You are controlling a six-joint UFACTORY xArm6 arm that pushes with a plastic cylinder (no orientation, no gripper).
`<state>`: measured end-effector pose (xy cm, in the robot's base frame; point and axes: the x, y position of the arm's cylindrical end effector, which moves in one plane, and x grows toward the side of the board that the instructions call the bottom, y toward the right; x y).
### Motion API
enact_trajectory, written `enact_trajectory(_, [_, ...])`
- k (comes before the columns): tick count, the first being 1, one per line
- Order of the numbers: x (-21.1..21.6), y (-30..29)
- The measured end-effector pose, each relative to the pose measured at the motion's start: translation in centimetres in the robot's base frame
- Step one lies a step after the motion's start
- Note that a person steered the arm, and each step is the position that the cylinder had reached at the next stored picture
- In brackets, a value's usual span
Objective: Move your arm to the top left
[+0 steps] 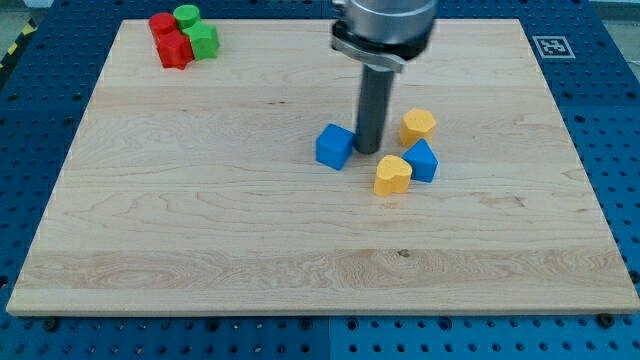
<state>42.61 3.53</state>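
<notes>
My tip rests on the wooden board a little right of the middle. It stands just right of a blue cube, close to it or touching it. A yellow hexagonal block lies to the tip's right. A second blue block and a yellow heart-shaped block sit touching each other below and right of the tip. In the top left corner a cluster holds a red round block, a red block, a green round block and a green block.
The board lies on a blue perforated table. A white marker tag sits just off the board's top right corner. The arm's metal body hangs over the board's top middle.
</notes>
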Motion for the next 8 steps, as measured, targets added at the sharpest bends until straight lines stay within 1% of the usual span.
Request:
enact_trajectory(1, [-1.7, -2.8])
enact_trajectory(2, [-2.9, -7.0])
enact_trajectory(3, [-6.6, -14.4])
enact_trajectory(4, [-9.5, -24.5])
enact_trajectory(5, [-10.4, -30.7])
enact_trajectory(6, [-14.2, -31.4])
enact_trajectory(7, [-19.6, -33.9])
enact_trajectory(8, [-19.6, -34.0])
